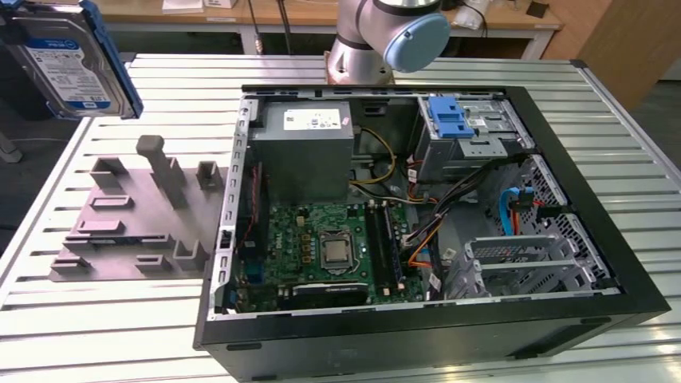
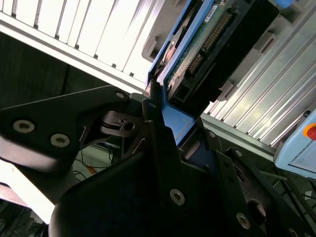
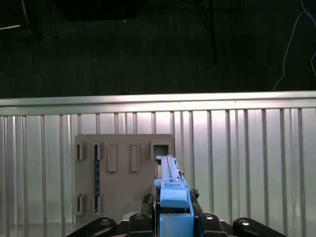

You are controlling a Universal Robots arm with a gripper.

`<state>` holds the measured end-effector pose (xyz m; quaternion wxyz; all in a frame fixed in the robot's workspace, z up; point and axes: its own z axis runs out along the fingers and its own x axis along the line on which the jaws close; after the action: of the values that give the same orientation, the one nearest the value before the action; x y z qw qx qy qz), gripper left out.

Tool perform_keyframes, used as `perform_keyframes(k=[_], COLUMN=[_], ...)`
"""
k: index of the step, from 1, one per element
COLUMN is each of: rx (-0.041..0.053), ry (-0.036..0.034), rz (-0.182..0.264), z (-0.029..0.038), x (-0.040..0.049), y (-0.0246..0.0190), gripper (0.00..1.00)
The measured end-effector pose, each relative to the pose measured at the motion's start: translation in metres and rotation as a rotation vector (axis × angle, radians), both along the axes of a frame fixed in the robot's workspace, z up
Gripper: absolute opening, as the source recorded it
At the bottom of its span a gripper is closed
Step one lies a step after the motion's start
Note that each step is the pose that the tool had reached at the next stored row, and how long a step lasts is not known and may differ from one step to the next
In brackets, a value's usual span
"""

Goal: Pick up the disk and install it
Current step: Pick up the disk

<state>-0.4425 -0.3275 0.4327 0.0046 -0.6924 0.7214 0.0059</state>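
- Claw [image 2: 165, 106]: clamped on the disk [image 2: 200, 52]. In both wrist views its dark fingers are seen pressed against the blue rails on either side.
- Disk, position: carried clear of the slatted table [image 1: 107, 319], edge-on between the fingers in the first wrist view [image 3: 170, 182]. In the exterior view it is seen label outward [image 1: 66, 60].
- Disk, long axis: directed straight out from the claw, in line with the fingers. The connector end is the far end in the second wrist view.
- Grey fixture plate [image 3: 123, 182]: laid on the table beyond the disk tip, its slots vacant but for one pair holding a thin dark stick.
- Open computer case [image 1: 426, 319]: set beside the plate, well apart from the claw.
- Blue-tabbed drive cage [image 1: 452, 120]: placed at the case's far side from the claw. It is judged a possible seat, as is the bare metal cage [image 1: 532, 255]; which one cannot be told.
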Motion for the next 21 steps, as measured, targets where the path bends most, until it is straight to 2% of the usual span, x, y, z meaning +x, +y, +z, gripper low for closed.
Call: perform_keyframes(k=[21], rx=[0.0], ry=[0.0001], rz=[0.0], z=[0.0051], x=[0.0], y=[0.0], gripper=[0.37])
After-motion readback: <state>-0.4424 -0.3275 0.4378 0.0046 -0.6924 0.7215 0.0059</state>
